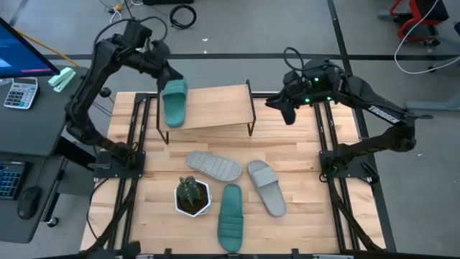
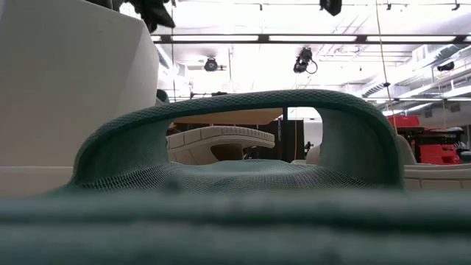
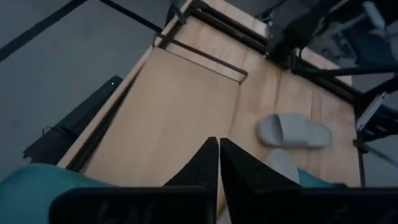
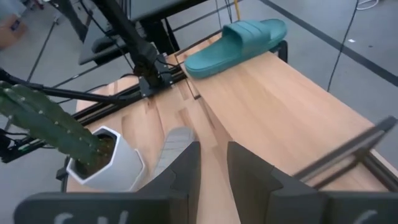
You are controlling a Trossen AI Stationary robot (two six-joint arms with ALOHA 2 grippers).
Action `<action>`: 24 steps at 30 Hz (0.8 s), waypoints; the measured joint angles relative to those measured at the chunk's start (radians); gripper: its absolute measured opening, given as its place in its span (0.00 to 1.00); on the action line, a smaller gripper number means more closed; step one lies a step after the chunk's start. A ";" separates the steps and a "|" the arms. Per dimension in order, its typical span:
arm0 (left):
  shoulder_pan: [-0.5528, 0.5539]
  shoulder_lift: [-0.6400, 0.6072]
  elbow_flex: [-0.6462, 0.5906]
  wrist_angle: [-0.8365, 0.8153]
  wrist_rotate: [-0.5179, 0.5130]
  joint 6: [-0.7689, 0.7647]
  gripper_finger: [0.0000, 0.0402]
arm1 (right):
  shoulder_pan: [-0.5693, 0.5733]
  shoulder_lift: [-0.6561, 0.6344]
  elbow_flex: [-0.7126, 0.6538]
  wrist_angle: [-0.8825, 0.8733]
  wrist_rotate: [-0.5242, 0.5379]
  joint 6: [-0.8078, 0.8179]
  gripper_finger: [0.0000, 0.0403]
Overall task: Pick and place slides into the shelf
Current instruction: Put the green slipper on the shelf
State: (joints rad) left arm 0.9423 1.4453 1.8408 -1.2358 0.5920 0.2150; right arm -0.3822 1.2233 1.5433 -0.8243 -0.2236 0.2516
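So far you have one teal slide [image 1: 175, 102] resting on the shelf [image 1: 215, 108] at its left end. Two grey slides [image 1: 213, 165] and another teal one [image 1: 231, 217] remain on the bench [image 1: 302, 216]. Left pincer [image 3: 219, 163] is closed and empty above the shelf; right pincer [image 4: 212, 163] hangs parted, empty.

Faint white lettering along the right arm [image 1: 383, 114], on the forearm behind the right claw [image 1: 286, 109], too small to make out. Pale marks on the bar in front of that claw in the right wrist view, likewise illegible. Key legends on the calculator [image 1: 20, 93] beyond the left claw [image 1: 171, 75], too tiny to read.
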 joint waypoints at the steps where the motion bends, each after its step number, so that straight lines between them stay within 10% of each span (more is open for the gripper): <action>1: -0.024 -0.012 0.000 -0.008 -0.027 -0.013 0.05 | -0.002 -0.010 0.000 -0.011 0.008 0.000 0.21; 17: -0.494 -0.092 -0.004 0.025 -0.372 -0.203 0.04 | 0.066 -0.097 0.000 -0.151 0.036 0.036 0.21; 24: -0.671 -0.175 -0.254 0.258 -0.505 -0.262 0.03 | 0.115 -0.151 -0.085 -0.189 0.073 0.089 0.21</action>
State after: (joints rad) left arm 0.2717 1.2700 1.5867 -0.9783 0.0870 -0.0470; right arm -0.2672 1.0728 1.4584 -1.0130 -0.1504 0.3406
